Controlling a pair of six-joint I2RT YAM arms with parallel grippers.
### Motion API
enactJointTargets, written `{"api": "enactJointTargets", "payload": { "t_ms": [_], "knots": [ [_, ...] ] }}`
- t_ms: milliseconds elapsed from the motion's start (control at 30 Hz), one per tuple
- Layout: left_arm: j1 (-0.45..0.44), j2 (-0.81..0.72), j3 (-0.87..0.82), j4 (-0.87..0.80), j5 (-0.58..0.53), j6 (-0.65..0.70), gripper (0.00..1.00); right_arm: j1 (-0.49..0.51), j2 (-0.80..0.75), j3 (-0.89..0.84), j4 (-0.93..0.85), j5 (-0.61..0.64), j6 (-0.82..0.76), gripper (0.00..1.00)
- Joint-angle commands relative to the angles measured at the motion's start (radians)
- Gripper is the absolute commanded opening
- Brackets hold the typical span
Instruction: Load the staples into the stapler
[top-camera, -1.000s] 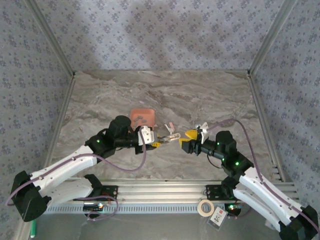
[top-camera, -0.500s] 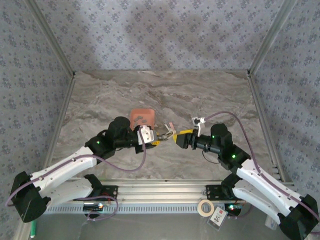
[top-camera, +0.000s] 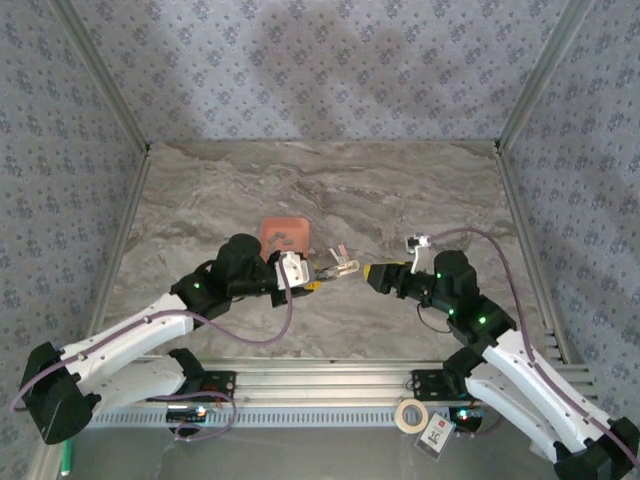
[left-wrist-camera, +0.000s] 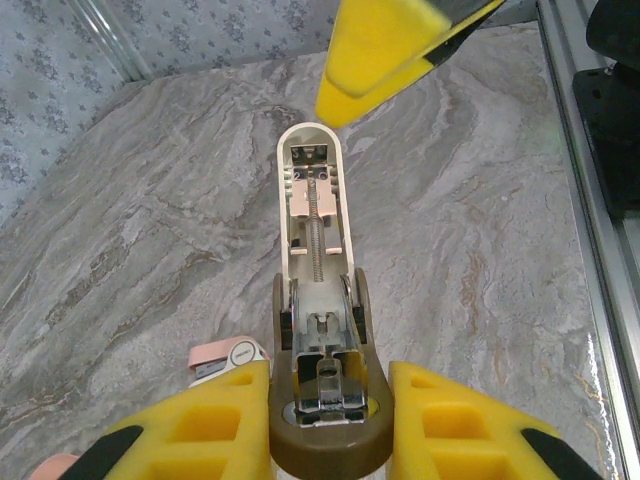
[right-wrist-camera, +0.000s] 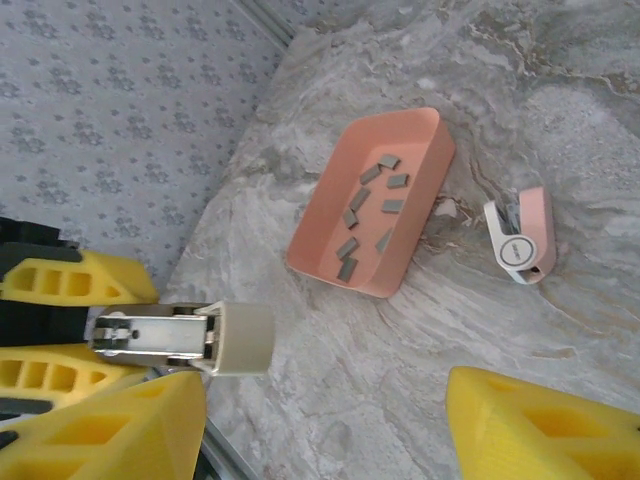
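Staples (top-camera: 283, 238) sat in the tray (top-camera: 268, 222) up top, left gripper (top-camera: 312, 282) clamped on the stapler (top-camera: 340, 267). Left wrist: magazine (left-wrist-camera: 315, 230) bared and ready. Right wrist: right gripper (right-wrist-camera: 330, 430) gaped, empty. Stapler-handling step, I'd say; next called for closing the right gripper at the stapler.

Staples (right-wrist-camera: 362, 200) lie loose inside the salmon tray (right-wrist-camera: 400, 118)

The top camera is looking down on the whole bench (top-camera: 420, 190) from above its near edge — both wrist cameras are hovering close, sharing the stapler (left-wrist-camera: 318, 300) mid-bench.
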Motion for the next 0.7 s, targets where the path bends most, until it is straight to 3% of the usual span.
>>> {"api": "enactJointTargets", "payload": {
  "t_ms": [0, 133, 367, 533, 600, 667],
  "knots": [
    [-0.008, -0.02, -0.004, 0.043, 0.004, 0.006, 0.17, -0.004, 0.006, -0.004, 0.085, -0.064, 0.059, 0.67],
    [-0.01, -0.015, -0.007, 0.062, 0.009, 0.0, 0.17, 0.002, 0.098, -0.011, 0.246, -0.161, 0.126, 0.67],
    [-0.015, -0.014, -0.014, 0.093, 0.014, -0.017, 0.17, 0.041, 0.198, 0.046, 0.245, -0.162, 0.1, 0.58],
    [-0.02, -0.007, -0.014, 0.099, 0.016, -0.018, 0.18, 0.052, 0.205, 0.04, 0.283, -0.15, 0.107, 0.3],
    [-0.023, -0.004, -0.014, 0.093, 0.013, -0.017, 0.2, 0.052, 0.194, 0.038, 0.28, -0.132, 0.104, 0.24],
    [-0.026, -0.002, -0.011, 0.077, -0.007, -0.019, 0.32, 0.052, 0.175, 0.037, 0.275, -0.11, 0.096, 0.21]
  ]
}}
